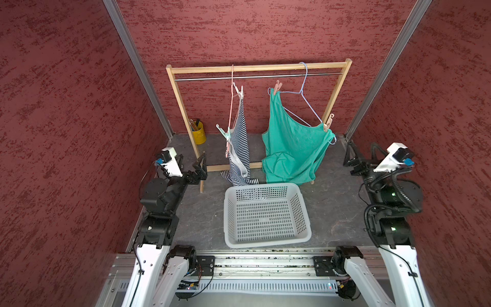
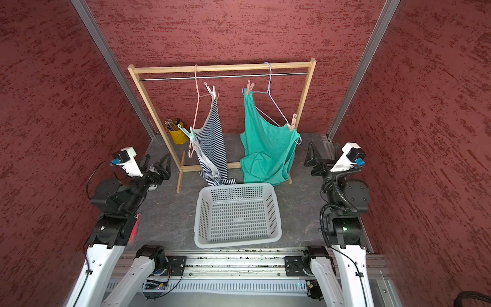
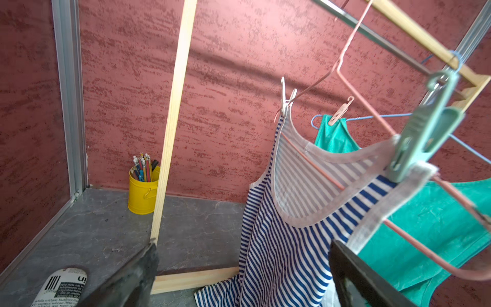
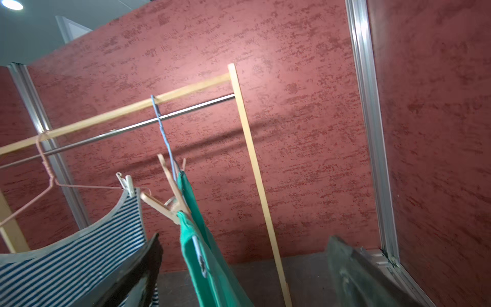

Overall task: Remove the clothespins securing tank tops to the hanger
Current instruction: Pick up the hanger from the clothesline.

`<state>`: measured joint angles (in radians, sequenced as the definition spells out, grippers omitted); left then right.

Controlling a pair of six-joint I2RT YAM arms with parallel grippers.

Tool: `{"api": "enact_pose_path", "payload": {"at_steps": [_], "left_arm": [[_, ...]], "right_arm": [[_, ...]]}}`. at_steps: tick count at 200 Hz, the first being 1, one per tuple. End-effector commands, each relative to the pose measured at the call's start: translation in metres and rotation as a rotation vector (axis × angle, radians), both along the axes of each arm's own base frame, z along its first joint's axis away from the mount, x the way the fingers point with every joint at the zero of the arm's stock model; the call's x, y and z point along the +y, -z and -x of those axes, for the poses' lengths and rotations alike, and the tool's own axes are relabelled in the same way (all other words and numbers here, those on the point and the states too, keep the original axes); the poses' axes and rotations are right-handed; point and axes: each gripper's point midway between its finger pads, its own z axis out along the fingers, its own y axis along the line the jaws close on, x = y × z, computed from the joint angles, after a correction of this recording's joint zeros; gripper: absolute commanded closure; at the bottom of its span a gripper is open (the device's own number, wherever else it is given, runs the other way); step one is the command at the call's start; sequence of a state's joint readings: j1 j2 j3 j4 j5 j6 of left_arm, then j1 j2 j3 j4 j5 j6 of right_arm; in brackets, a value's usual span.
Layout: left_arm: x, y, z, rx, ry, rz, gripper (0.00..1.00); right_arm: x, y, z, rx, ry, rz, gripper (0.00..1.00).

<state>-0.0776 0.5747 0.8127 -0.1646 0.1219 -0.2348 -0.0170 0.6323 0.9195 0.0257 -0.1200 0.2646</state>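
Clothespins, four small V-shaped plastic pegs, all sit on two wire hangers hung from the wooden garment rack [image 1: 260, 67] at the back of the dark grey bench [image 1: 334, 210]. A white clothespin [image 1: 238, 89] and a mint green clothespin [image 1: 222, 132] pin the navy-and-white striped tank top [image 1: 240, 148] to the pink wire hanger [image 1: 231, 106]. One pale pink clothespin [image 1: 277, 86] and a second pale pink clothespin [image 1: 329, 122] pin the plain teal-green tank top [image 1: 292, 151] to the blue wire hanger [image 1: 305, 90]. The striped hem pools on the bench just behind a pale grey perforated plastic basket [image 1: 261, 186]. The left jaws stand wide apart and empty near the rack's left post. The right jaws stand wide apart and empty beside its right end. A yellow metal pot of pencils [image 1: 199, 135] stands behind the left post.
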Motion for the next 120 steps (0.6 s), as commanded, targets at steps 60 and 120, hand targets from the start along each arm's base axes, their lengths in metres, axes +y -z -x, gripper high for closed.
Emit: {"api": "enact_pose_path", "payload": {"at_steps": [60,120], "left_arm": [[-0.034,-0.097,0.076,-0.258,0.227,-0.068,0.00],[-0.080,-0.147,0.098,-0.294,0.544,-0.103,0.01]], "right_arm": [[0.053,-0.062,0.010,0.019,-0.296,0.138,0.01],[0.060,-0.059,-0.008,0.175,-0.345,0.181,0.01]]}}
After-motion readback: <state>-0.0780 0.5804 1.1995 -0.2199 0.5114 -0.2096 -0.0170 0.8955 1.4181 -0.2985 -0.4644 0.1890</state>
